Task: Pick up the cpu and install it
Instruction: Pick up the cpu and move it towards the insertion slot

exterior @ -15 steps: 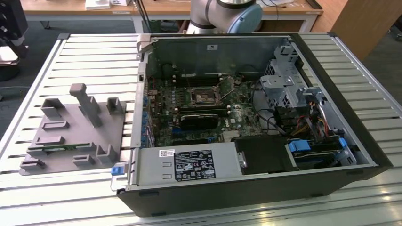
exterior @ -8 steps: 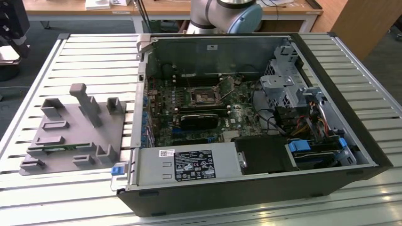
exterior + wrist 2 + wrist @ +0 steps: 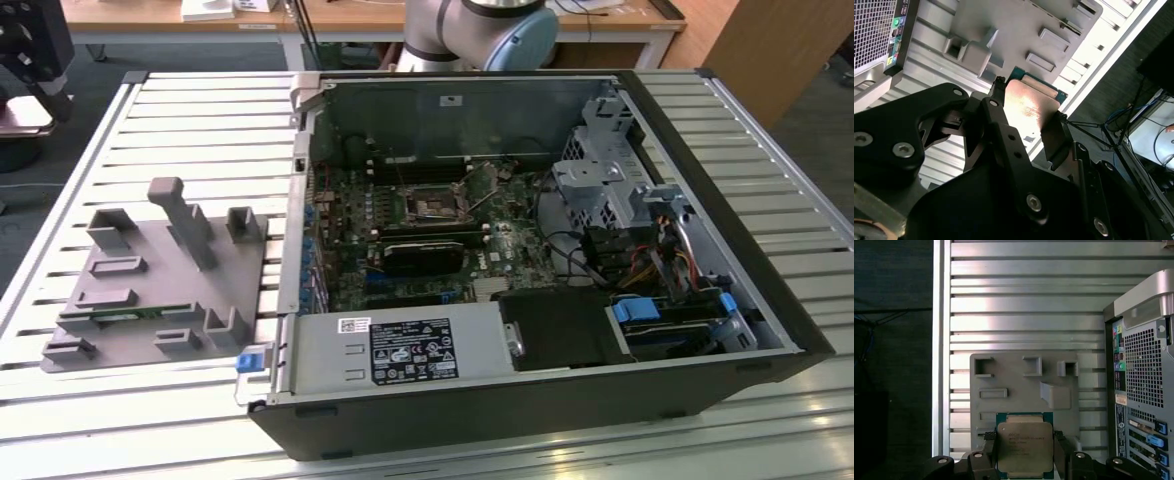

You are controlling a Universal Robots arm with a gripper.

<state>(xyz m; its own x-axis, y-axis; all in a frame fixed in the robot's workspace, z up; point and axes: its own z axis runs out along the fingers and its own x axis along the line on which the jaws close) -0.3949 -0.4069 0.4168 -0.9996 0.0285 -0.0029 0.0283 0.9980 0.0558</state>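
- I saw the gripper [image 3: 1024, 441] clamped on the cpu [image 3: 1024, 450], one of its fingers [image 3: 989, 446] pressed against each of two opposite edges of the chip.
- In both wrist views the cpu's silvery plate faced the cameras, and its green board showed as a thin border around it.
- The chip was oblong, its long axis running up and down in the first wrist view. What mattered was that it sat flat and level between the fingers, not tilted.
- Beneath the chip lay the grey fixture [image 3: 1024, 390] on the slatted worktop [image 3: 1024, 290]. I judged the cpu was well clear of the fixture, since the fixture looked small and far behind it.
- In the first wrist view the computer case [image 3: 1141, 390] stood just beside the fixture.
- In the exterior view the fixture [image 3: 174, 290] lay toward the worktop's edge on the exterior view's left, with the open case [image 3: 534, 420] alongside it toward the exterior view's right.
- The bare socket [image 3: 434, 207] sat on the board inside the case, near the case's far wall, so it lay sideways from the held chip and lower, over the case's near side wall.
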